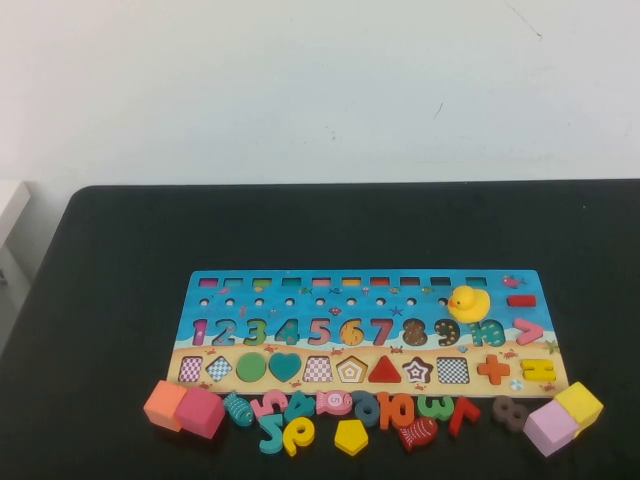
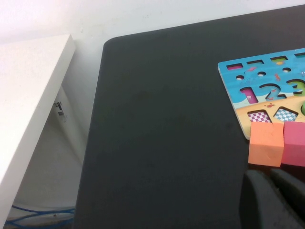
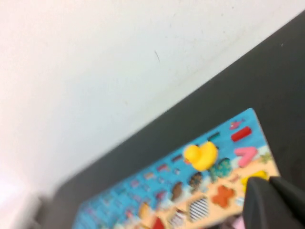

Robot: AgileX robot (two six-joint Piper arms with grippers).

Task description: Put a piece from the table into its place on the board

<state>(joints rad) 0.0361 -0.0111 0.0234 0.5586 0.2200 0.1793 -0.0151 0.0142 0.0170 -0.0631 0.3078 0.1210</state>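
The long rectangular wooden puzzle board [image 1: 375, 330], blue on top with coloured numbers and a sandy lower strip of shape slots, lies flat near the middle of the black matte tabletop [image 1: 110, 260]. A yellow rubber duck [image 1: 468, 302] sits on the board's blue area, above the 9 and 10. In the sandy strip, the pentagon slot [image 1: 351, 369] is unfilled, between a checkered square slot and a red triangle.

The small flat yellow wooden pentagon piece [image 1: 351, 437] lies on the tabletop just in front of the board's near edge, among loose number pieces, roughly in line with its slot. An orange cube [image 1: 164, 404] and a pink cube [image 1: 203, 412] touch each other off the board's near-left corner. A yellow cube [image 1: 579, 403] and a lilac cube [image 1: 551, 428] sit together off the near-right corner.

Neither arm appears in the high view. The left pincer [image 2: 274, 200] shows only as dark parts at the edge of the left wrist view, near the orange cube; it is pressed together, holding nothing. The right pincer [image 3: 276, 202] likewise shows as a dark shape above the board's right end; it too is shut on nothing.
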